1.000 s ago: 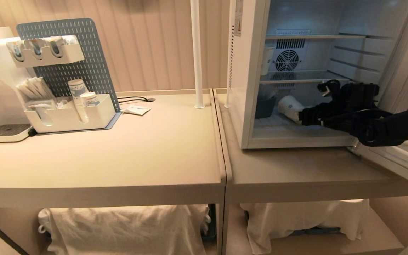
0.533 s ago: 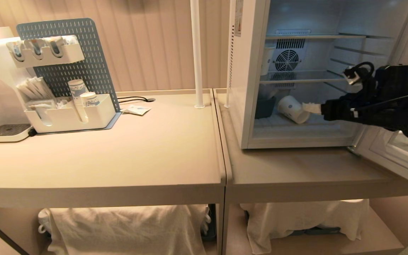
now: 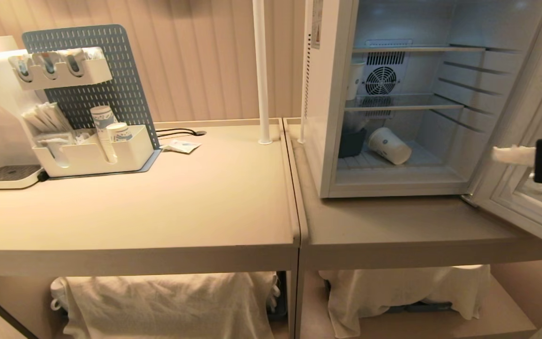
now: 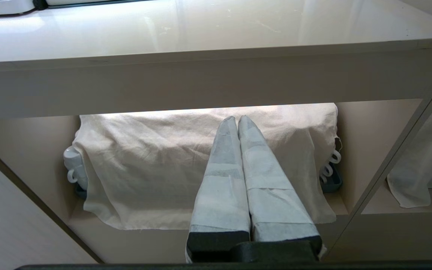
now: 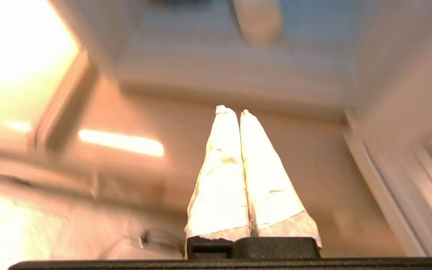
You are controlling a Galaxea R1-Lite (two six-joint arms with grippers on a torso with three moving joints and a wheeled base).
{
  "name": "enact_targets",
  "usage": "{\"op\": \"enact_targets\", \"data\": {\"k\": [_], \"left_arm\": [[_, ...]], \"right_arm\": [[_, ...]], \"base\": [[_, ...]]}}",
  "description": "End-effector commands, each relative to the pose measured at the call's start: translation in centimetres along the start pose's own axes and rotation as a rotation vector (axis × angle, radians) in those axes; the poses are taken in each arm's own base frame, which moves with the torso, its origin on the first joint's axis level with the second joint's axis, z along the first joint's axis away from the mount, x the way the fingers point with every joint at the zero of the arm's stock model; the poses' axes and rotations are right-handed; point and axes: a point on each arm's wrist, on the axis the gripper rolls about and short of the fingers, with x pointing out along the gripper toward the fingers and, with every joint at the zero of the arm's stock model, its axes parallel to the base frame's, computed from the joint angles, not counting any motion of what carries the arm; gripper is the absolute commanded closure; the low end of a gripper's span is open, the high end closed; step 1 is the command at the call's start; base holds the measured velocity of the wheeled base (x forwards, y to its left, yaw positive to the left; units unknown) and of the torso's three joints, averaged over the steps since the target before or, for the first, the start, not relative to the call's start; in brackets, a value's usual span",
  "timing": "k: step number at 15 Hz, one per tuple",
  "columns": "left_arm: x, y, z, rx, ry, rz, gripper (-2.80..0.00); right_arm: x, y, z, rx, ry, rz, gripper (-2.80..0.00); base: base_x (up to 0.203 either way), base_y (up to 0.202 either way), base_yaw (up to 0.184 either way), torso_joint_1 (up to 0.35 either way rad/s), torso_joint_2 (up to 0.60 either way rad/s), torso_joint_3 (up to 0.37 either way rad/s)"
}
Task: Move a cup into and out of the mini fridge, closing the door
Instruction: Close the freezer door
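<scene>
— Where's the cup (image 3: 389, 145) right now?

— Lying on its side on the floor of the mini fridge (image 3: 395, 99), base toward the front right, mouth pointing back to the left. Nothing is touching it. Just to its left sits a small dark bin (image 3: 351, 142), and above it are two shelves and the round fan on the back wall.

— And the door (image 3: 520, 183)?

— Swung wide open to the right, hinged at the fridge's right front corner, its pale frame running off the edge of what I can see.

— Who's holding what?

— Nobody holds anything. The right end effector (image 3: 511, 154) hangs outside the cabinet, in front of the open door, well apart from the cup. Its white-wrapped fingers (image 5: 234, 168) are pressed together with nothing between them. The left end effector (image 4: 237, 120) is down low, pointing at a cloth-covered lower shelf (image 4: 208, 165) under the worktop (image 3: 158, 202), and its fingers are pressed together too, gripping nothing.

— Anything else about?

— On the left worktop there's a white organiser (image 3: 94, 153) with a stack of cups (image 3: 102, 125) in front of a blue pegboard (image 3: 87, 70), and a white pole (image 3: 261, 70) stands between the two worktops.
</scene>
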Motion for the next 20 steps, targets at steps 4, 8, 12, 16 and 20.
{"op": "enact_targets", "data": {"k": [4, 8, 12, 16, 20], "left_arm": [[0.0, 0.0, 0.0, 0.000, 0.000, 0.000, 0.00], [0.0, 0.0, 0.0, 0.000, -0.001, 0.000, 0.00], [0.0, 0.0, 0.0, 0.000, -0.001, 0.002, 0.00], [0.0, 0.0, 0.0, -0.002, -0.001, 0.002, 0.00], [0.0, 0.0, 0.0, 0.000, -0.001, 0.001, 0.00]], "right_arm": [[-14.9, 4.4, -9.1, -0.082, -0.024, -0.153, 0.00], [-15.4, 5.4, -20.3, -0.085, 0.033, -0.220, 0.00], [-11.3, 4.5, -24.6, -0.047, -0.106, -0.264, 0.00], [-11.8, 4.6, -26.1, -0.070, -0.247, -0.224, 0.00], [-12.3, 4.7, -27.0, -0.059, -0.313, -0.216, 0.00]], "base": [[0.000, 0.000, 0.000, 0.000, 0.00, 0.000], [0.000, 0.000, 0.000, 0.000, 0.00, 0.000], [0.000, 0.000, 0.000, 0.000, 0.00, 0.000], [0.000, 0.000, 0.000, 0.000, 0.00, 0.000], [0.000, 0.000, 0.000, 0.000, 0.00, 0.000]]}}
